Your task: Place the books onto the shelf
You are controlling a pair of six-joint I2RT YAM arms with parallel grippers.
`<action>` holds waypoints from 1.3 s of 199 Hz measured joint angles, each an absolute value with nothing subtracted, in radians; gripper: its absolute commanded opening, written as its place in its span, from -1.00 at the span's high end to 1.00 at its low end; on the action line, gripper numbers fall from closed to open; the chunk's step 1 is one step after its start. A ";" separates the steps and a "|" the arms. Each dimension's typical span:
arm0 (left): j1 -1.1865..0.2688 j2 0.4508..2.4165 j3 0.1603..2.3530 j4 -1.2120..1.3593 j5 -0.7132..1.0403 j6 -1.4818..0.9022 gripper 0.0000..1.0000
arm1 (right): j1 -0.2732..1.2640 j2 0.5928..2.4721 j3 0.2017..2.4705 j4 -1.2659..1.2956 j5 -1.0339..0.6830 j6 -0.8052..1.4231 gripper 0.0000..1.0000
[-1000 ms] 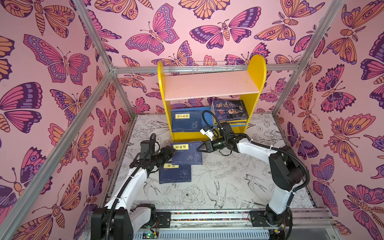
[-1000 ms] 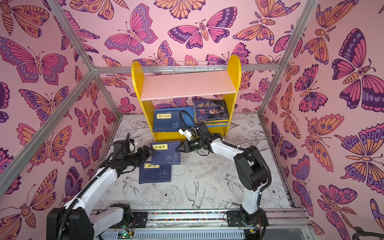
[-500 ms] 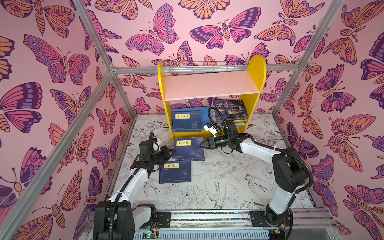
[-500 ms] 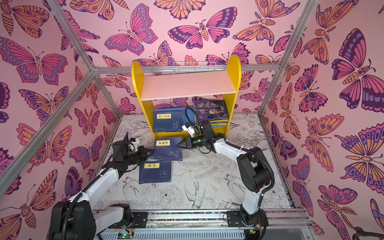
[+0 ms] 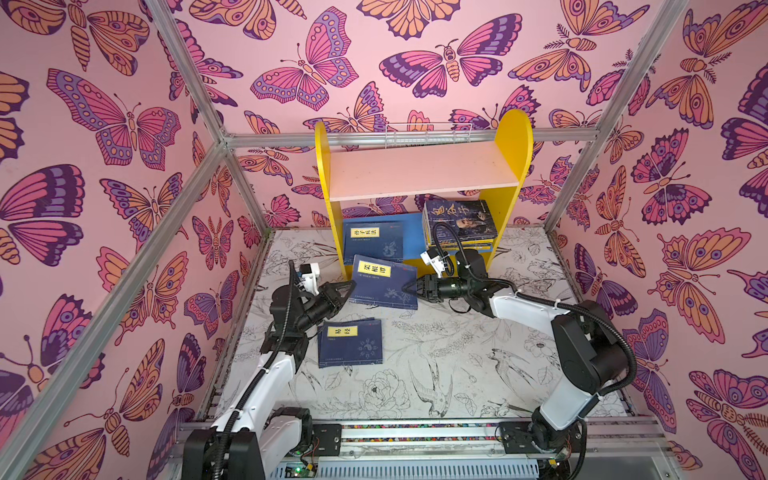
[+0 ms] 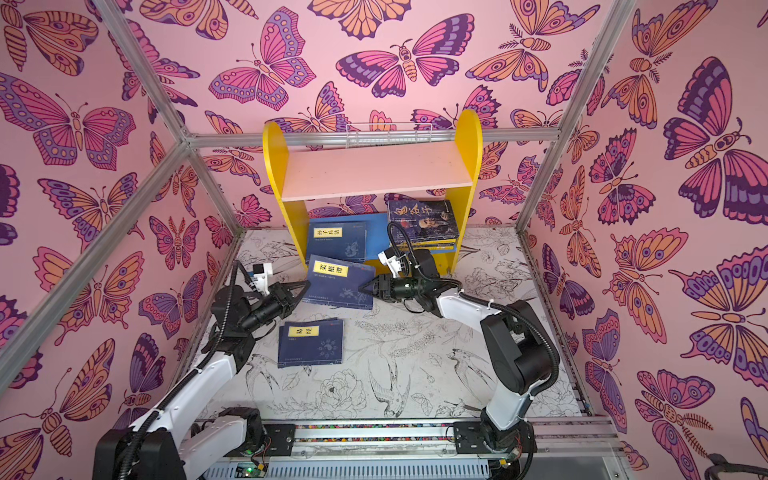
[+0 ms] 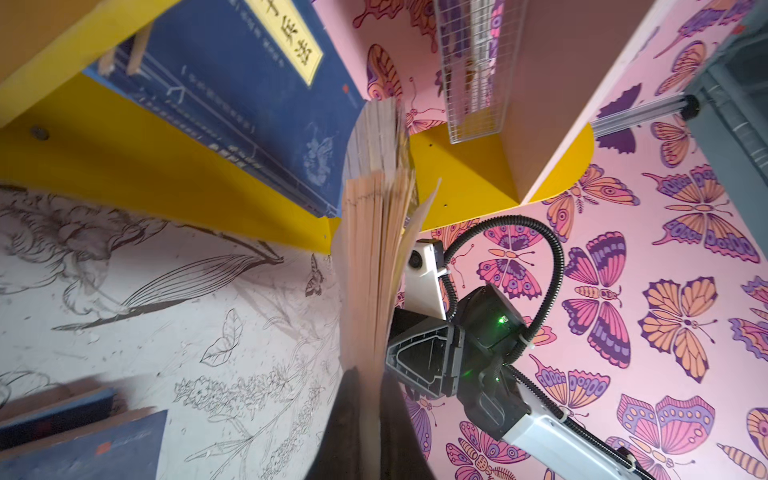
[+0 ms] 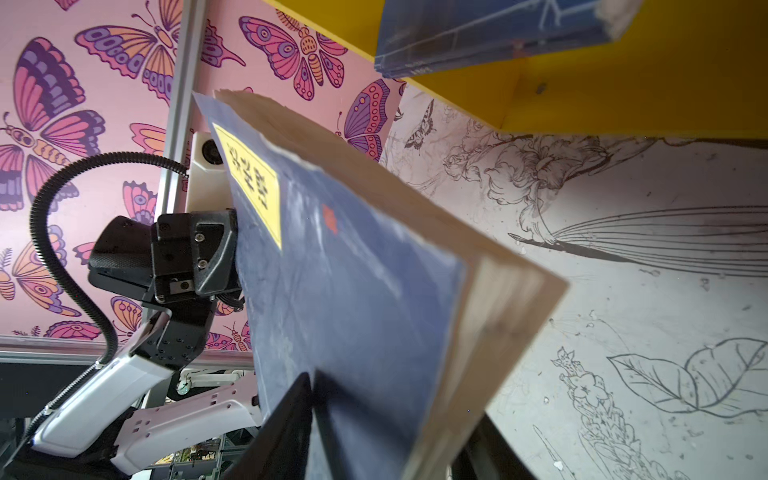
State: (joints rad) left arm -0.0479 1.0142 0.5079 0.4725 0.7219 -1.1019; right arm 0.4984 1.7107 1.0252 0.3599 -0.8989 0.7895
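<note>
Since a second ago the labelled book (image 5: 384, 286) has left its flat position in front of the shelf (image 5: 514, 141). It now sits closer to the shelf, raised and tilted. The left pincer (image 5: 351, 284), then already at the book's left edge, is still on it.

The counter (image 5: 478, 374) is white with line drawings and carries the shelf at its far end.

On the shelf's blue lower board a navy book (image 5: 373, 243) lies flat toward the left panel. A stack (image 5: 457, 220) topped by a portrait cover sits toward the right panel.

The labelled book is navy with a yellow title label and is held off the counter directly in front of the shelf's base strip. Its far edge overlaps that strip in both top views; contact cannot be confirmed.

A loose book (image 5: 351, 343), also navy, lies flat on the counter further out from the shelf, with a second cover edge showing beneath it.

The left pincer is clamped on the labelled book's edge; the left wrist view shows the pages running between its fingers (image 7: 338, 440).

The right pincer (image 5: 409, 287) straddles the opposite edge. Whether its jaws press the cover or stand free cannot be told.
</note>
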 measured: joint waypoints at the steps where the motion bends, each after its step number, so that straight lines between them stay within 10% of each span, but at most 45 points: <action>1: -0.048 1.013 0.508 0.474 0.721 -1.102 1.00 | 0.498 1.709 1.025 0.361 -0.900 0.791 -0.03; 72: -0.048 0.927 0.507 0.495 0.650 -1.089 1.00 | 0.476 1.673 0.996 0.512 -0.984 0.936 0.13; 157: -0.054 0.919 0.477 0.493 0.583 -1.078 0.99 | 0.480 1.631 1.002 0.595 -1.036 1.020 1.00; 198: -0.059 0.890 0.470 0.443 0.530 -1.062 -0.24 | 0.482 1.610 1.050 0.499 -0.989 0.961 1.00; 259: -0.057 0.839 0.581 -0.162 0.156 -0.994 -0.28 | 0.387 1.712 1.224 0.432 -0.919 0.928 1.00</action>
